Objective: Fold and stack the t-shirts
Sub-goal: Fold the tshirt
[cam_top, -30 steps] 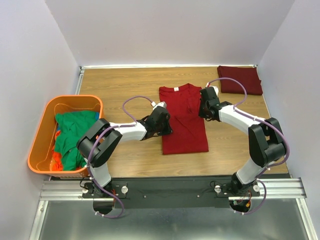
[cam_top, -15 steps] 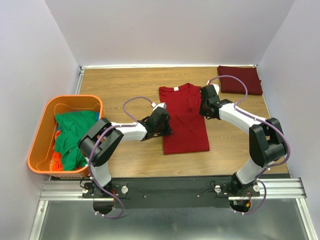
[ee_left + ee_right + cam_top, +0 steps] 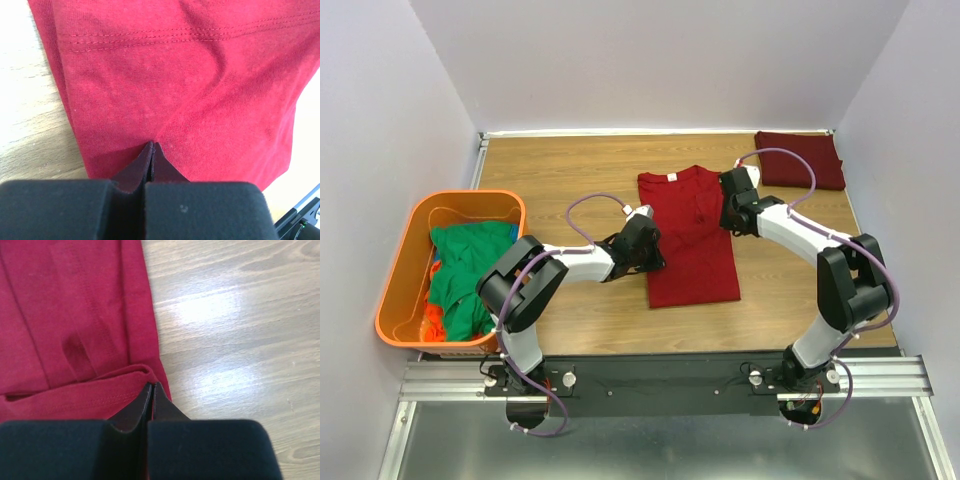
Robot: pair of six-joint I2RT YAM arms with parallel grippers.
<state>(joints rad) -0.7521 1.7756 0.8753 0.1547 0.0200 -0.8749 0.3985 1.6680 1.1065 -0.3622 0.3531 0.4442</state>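
From above, the red t-shirt [image 3: 685,235] lies flat at the middle of the surface [image 3: 570,170], collar toward 12 o'clock. Both long sides look turned in, so it reads as a narrow strip. The left jaws sit at its 8 o'clock edge and the right jaws at its 2 o'clock edge. A maroon t-shirt [image 3: 800,160] rests folded in the 1 o'clock corner, well apart. At 9 o'clock an orange tub [image 3: 395,260] holds the green t-shirts [image 3: 465,265] in a loose heap.

In the left wrist view the jaws are closed, tips together on the red cloth [image 3: 200,90]. A crease runs up from the tips, so they seem to press on the shirt. Bare wood shows at 9 o'clock.

In the right wrist view the jaws are closed, tips at the shirt's edge [image 3: 75,315] where a turned-in flap ends. Whether any cloth is caught between them I cannot tell. Wood fills the 3 o'clock side.

My judgement: one shirt is done, and the red one is partway, still needing its crosswise fold and the move onto the maroon one. The green ones are untouched
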